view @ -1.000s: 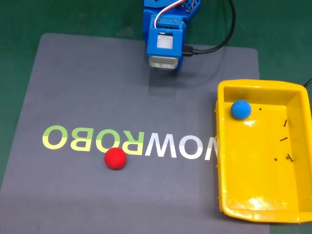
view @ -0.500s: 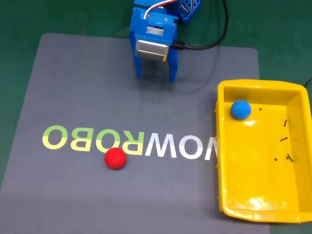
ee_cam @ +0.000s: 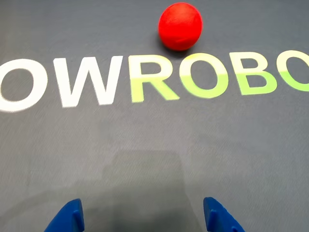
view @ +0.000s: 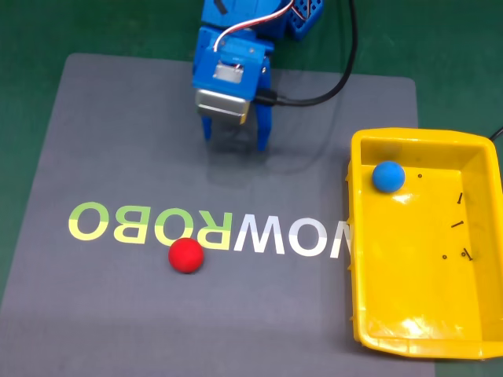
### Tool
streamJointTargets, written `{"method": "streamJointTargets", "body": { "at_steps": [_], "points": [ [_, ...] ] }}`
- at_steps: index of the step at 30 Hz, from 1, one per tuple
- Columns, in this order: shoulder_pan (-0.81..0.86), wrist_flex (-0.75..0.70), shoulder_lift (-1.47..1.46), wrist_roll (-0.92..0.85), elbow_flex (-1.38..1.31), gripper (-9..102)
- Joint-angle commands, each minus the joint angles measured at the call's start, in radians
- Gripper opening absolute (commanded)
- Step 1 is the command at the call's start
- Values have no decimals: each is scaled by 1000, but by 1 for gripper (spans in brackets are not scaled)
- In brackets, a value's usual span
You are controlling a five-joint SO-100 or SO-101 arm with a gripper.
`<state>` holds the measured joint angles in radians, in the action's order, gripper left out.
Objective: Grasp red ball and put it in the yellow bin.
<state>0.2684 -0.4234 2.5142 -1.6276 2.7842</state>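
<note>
On grey lettered mat [view: 118,141]: red ball [view: 186,256].

The fixed view looks steeply down from above, opposite the arm's base, covering most of the grey mat [view: 118,118]. The wrist view looks forward and down from close above the mat [ee_cam: 154,145]. Both share the printed lettering [view: 212,229] [ee_cam: 145,79] and the red ball [view: 186,256] [ee_cam: 180,26].
</note>
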Motion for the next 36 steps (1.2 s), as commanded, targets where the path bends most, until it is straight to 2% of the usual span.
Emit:
{"method": "streamJointTargets", "body": {
  "at_steps": [1,6,19,36],
  "points": [
    [31,61,-146,11,-164,28],
    [63,129,-371,-6,-305,28],
    [83,150,-862,-15,-753,28],
    [35,150,-1197,-23,-1063,29]
  ]
}}
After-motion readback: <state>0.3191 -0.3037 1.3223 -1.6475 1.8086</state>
